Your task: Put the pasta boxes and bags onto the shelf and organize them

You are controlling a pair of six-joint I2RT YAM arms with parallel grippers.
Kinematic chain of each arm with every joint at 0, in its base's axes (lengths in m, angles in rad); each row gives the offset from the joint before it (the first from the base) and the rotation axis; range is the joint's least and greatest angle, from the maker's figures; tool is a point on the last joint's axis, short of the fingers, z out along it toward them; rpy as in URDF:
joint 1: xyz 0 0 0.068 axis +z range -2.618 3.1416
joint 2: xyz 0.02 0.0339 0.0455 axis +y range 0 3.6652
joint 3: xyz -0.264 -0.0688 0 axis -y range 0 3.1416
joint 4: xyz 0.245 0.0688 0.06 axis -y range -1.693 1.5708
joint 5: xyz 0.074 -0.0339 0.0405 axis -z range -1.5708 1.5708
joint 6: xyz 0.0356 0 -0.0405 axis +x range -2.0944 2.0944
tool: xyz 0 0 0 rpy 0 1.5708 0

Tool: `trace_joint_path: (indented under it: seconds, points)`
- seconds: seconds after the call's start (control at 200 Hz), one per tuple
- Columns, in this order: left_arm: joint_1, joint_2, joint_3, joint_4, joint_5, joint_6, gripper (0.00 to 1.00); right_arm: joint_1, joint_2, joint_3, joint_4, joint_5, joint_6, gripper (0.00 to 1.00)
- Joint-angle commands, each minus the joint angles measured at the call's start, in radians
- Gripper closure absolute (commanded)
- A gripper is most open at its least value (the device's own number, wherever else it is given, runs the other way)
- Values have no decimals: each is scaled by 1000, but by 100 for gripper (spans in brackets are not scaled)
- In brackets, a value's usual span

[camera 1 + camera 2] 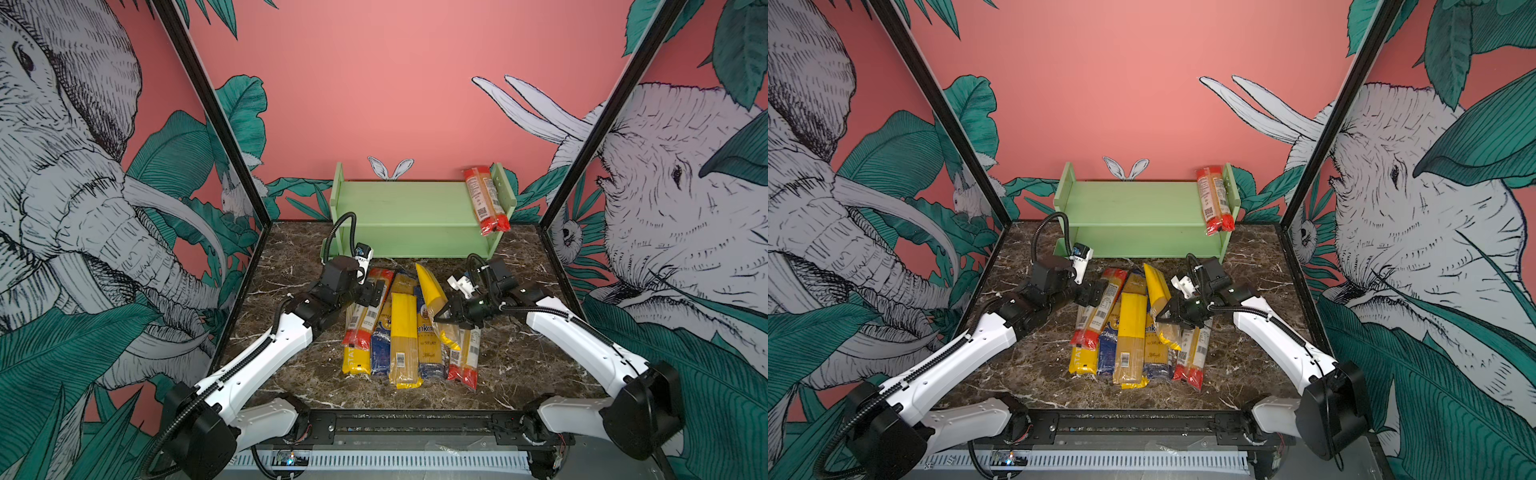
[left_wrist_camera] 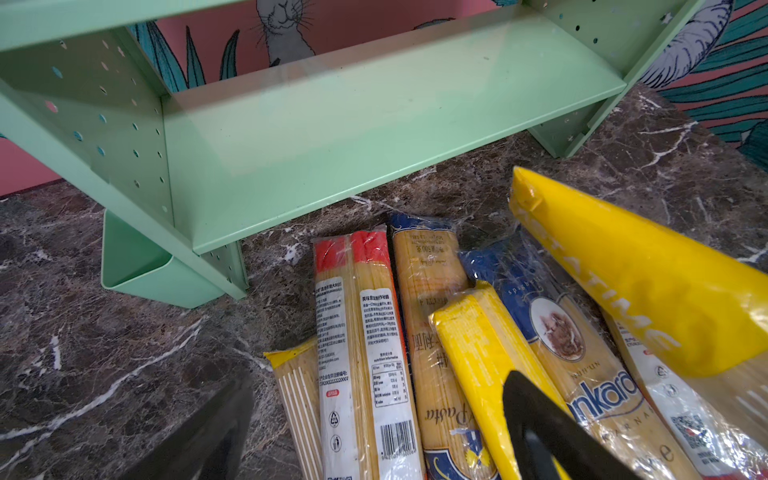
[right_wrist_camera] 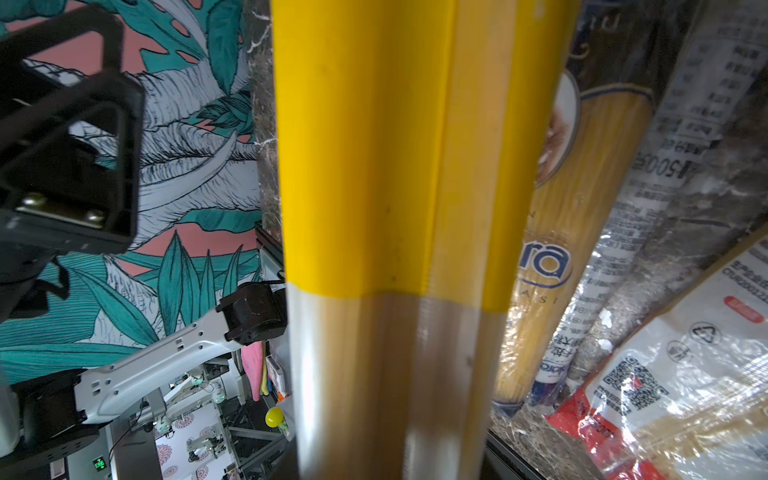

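The pasta packets (image 1: 399,340) lie bunched side by side on the counter (image 1: 291,374) just in front of the shelf (image 1: 407,203), their ends pointing toward it. One red-ended packet (image 1: 484,199) lies on the shelf's top board against its right-hand side panel, its near end overhanging the front edge. The right gripper (image 1: 444,318) pinches a yellow-topped packet (image 1: 430,286), which is tilted with its yellow end toward the shelf. The left gripper (image 1: 373,291), jaws spread wide, hovers over the bunch's left side, nearer the shelf.
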Motion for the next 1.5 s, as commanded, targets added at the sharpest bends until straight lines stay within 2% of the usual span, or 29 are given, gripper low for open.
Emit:
trace_joint_path:
  seconds: [0.0, 0.285, 0.545, 0.72, 0.925, 1.045, 1.155, 1.33, 1.395, 1.495]
  points:
    - [-5, -30, 22, -22, -23, 13, 6, 1, -74, 89, 86, -104, -15, 100]
    - [-4, -36, 30, -26, -38, 19, 6, -5, -50, 270, 38, -105, -28, 100]
    - [-5, -40, 32, -15, -50, 27, 6, -54, 21, 539, -55, -66, -126, 100]
    - [-5, -34, 28, 13, -51, 32, 6, -108, 121, 704, -84, -55, -196, 100]
    - [-5, -16, 44, 31, -51, 56, 6, -147, 288, 937, -177, 8, -316, 100]
    - [-5, -9, 52, 35, -53, 68, 6, -156, 403, 1104, -261, 87, -418, 100]
    - [-5, 3, 60, 44, -31, 78, 6, -164, 523, 1313, -365, 252, -566, 100]
    - [-5, 46, 110, 18, -10, 108, 6, -190, 770, 1715, -454, 323, -568, 100]
    - [-5, 52, 118, 22, -12, 119, 6, -192, 809, 1742, -441, 367, -540, 100]
    - [-5, 57, 121, 22, -18, 133, 6, -192, 804, 1660, -391, 422, -500, 100]
